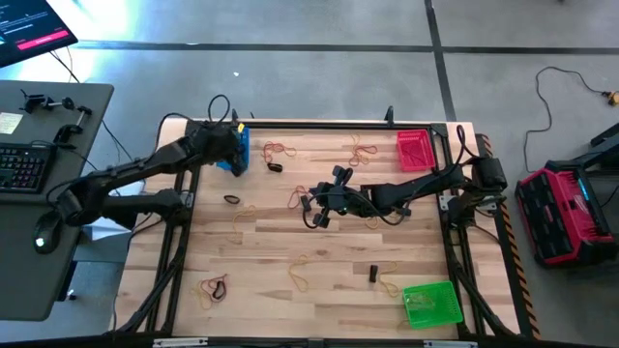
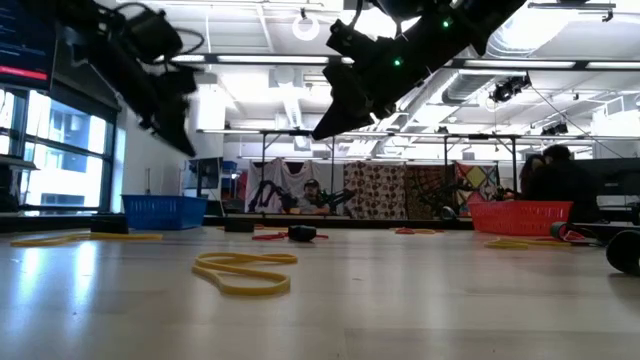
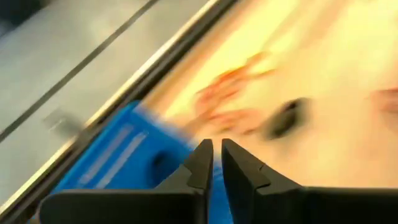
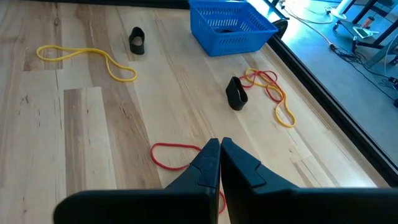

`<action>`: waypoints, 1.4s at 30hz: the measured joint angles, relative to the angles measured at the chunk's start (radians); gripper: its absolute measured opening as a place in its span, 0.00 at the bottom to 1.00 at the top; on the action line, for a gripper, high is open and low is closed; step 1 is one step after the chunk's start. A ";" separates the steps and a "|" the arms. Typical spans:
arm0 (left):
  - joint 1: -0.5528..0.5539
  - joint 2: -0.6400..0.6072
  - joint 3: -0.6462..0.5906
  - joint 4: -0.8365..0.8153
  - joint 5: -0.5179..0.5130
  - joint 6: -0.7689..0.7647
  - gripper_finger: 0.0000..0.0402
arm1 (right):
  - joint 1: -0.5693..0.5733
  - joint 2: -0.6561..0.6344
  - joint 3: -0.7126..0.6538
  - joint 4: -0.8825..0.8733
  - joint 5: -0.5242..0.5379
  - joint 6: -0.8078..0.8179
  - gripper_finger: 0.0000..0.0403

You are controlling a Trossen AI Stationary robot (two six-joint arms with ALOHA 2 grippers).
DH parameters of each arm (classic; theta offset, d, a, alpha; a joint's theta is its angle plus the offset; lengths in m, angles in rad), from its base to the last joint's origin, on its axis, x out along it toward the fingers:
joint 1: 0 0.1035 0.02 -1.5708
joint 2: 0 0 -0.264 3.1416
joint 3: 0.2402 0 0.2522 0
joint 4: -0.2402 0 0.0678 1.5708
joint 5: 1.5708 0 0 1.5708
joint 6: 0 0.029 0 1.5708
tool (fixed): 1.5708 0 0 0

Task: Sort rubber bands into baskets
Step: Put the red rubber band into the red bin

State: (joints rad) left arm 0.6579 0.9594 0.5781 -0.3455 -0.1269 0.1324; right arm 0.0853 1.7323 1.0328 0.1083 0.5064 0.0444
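Observation:
The blue basket (image 1: 239, 147) stands at the table's far left, the red basket (image 1: 415, 150) at the far right, and the green basket (image 1: 431, 303) at the near right. Rubber bands lie scattered on the table. My left gripper (image 3: 216, 157) is shut above the blue basket (image 3: 118, 162), raised clear of it in the low view (image 2: 183, 135). My right gripper (image 4: 219, 154) is shut and raised over the table's middle (image 1: 314, 211), above a red band (image 4: 171, 155) that lies flat on the wood. I see nothing between either gripper's fingers.
Black bands (image 4: 236, 93) (image 4: 137, 40), a yellow band (image 4: 87, 59) and a red-and-yellow tangle (image 4: 270, 90) lie between my right gripper and the blue basket (image 4: 233, 25). More bands lie near the front edge (image 1: 213, 288) (image 1: 305, 273). A red and black case (image 1: 566, 213) sits off the table.

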 joint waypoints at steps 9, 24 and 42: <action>-0.135 0.005 0.000 0.115 0.166 -0.011 0.01 | 0.000 0.000 0.000 -0.027 0.007 0.009 0.00; -0.015 0.340 0.232 0.001 0.203 0.007 0.00 | -0.049 0.102 0.000 0.095 -0.184 -0.003 0.00; 0.066 0.701 0.496 -0.140 0.131 0.130 0.00 | -0.138 0.099 -0.329 0.675 -0.366 0.010 0.00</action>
State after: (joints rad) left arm 0.7238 1.6605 1.0739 -0.4856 0.0040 0.2629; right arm -0.0525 1.8317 0.7035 0.7832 0.1403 0.0541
